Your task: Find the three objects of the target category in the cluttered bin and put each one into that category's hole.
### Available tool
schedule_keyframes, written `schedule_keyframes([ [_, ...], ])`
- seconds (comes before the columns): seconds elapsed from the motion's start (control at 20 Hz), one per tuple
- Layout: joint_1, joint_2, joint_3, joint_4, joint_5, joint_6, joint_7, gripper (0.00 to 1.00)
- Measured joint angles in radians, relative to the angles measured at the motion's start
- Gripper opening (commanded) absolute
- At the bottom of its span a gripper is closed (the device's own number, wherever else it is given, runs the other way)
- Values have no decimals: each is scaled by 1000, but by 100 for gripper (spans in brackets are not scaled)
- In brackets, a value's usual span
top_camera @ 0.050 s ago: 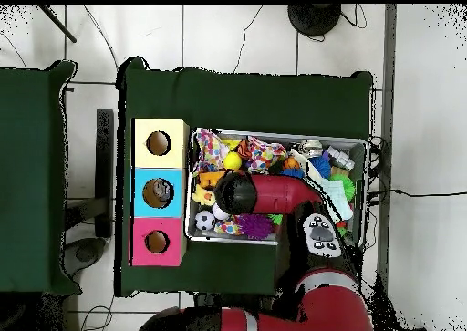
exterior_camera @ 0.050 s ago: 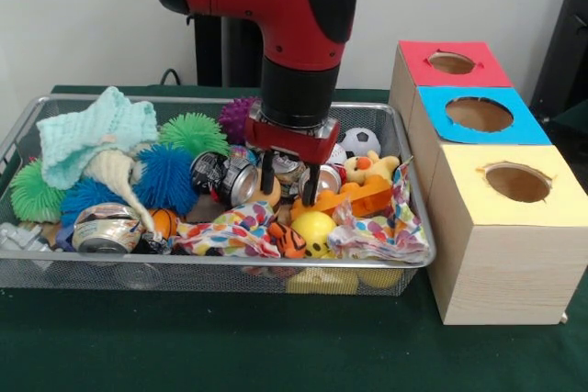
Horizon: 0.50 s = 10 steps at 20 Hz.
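My gripper point(exterior_camera @ 0.050 s ago: 289, 183) hangs low in the wire bin point(exterior_camera @ 0.050 s ago: 230, 262), open, fingers point(exterior_camera @ 0.050 s ago: 266, 174) spread wide. Its tips straddle a silvery can point(exterior_camera @ 0.050 s ago: 288, 169) and sit just above the clutter; I cannot tell if they touch it. More crushed cans lie at the left point(exterior_camera @ 0.050 s ago: 104, 229), beside the left finger point(exterior_camera @ 0.050 s ago: 220, 177) and by the right finger point(exterior_camera @ 0.050 s ago: 326, 177). Three wooden boxes stand right of the bin, with holes in red point(exterior_camera @ 0.050 s ago: 451, 62), blue point(exterior_camera @ 0.050 s ago: 479, 115) and yellow point(exterior_camera @ 0.050 s ago: 517, 182) tops. In the overhead view the arm's wrist point(top_camera @ 0.050 s ago: 235, 192) covers the gripper.
Spiky balls in green point(exterior_camera @ 0.050 s ago: 195, 131), blue point(exterior_camera @ 0.050 s ago: 166, 177) and purple point(exterior_camera @ 0.050 s ago: 236, 117), a mint knit cloth point(exterior_camera @ 0.050 s ago: 96, 133), patterned napkins point(exterior_camera @ 0.050 s ago: 227, 231), a yellow ball point(exterior_camera @ 0.050 s ago: 314, 226), a tiger toy point(exterior_camera @ 0.050 s ago: 287, 239), an orange toy point(exterior_camera @ 0.050 s ago: 365, 196) and a soccer ball point(exterior_camera @ 0.050 s ago: 361, 141) fill the bin.
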Motion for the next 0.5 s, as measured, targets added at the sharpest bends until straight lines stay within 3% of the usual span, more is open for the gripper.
schedule_keyframes([
  [0.5, -26, 4, 23, -7, 20, 29, 0, 100],
])
